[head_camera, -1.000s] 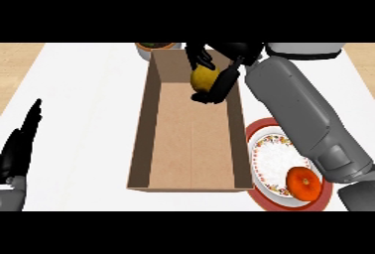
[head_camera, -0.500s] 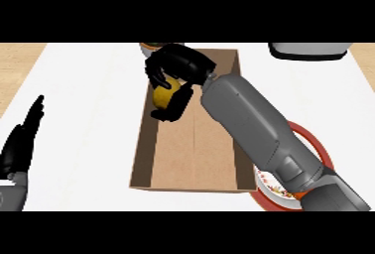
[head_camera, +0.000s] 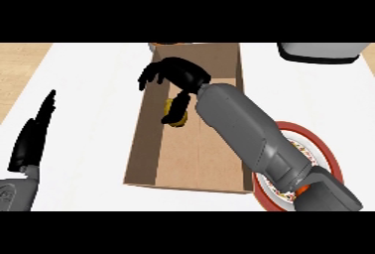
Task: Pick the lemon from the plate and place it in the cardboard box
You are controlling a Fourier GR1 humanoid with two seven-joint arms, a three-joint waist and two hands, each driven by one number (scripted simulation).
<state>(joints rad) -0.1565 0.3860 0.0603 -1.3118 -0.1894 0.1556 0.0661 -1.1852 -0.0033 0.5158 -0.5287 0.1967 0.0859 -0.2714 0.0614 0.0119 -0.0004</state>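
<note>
The long cardboard box (head_camera: 145, 149) lies open in the middle of the counter. The yellow lemon (head_camera: 173, 106) sits inside it near the left wall, in the far half. My right hand (head_camera: 181, 75) hovers just above it, fingers spread toward the left and lifted off the fruit. Its thumb hangs down across the lemon and hides part of it. The red-rimmed plate (head_camera: 324, 158) lies right of the box, mostly covered by my right forearm. My left hand (head_camera: 33, 138) rests at the left edge, fingers straight and pointing up.
A grey and white appliance (head_camera: 319, 51) stands at the far right corner. A potted plant peeks out behind the box's far end. Wooden flooring shows past the counter's left edge.
My right hand has shifted with the lemon from the box's far right side to over its left side. Its fingers, curled round the lemon before, now stand spread apart.
</note>
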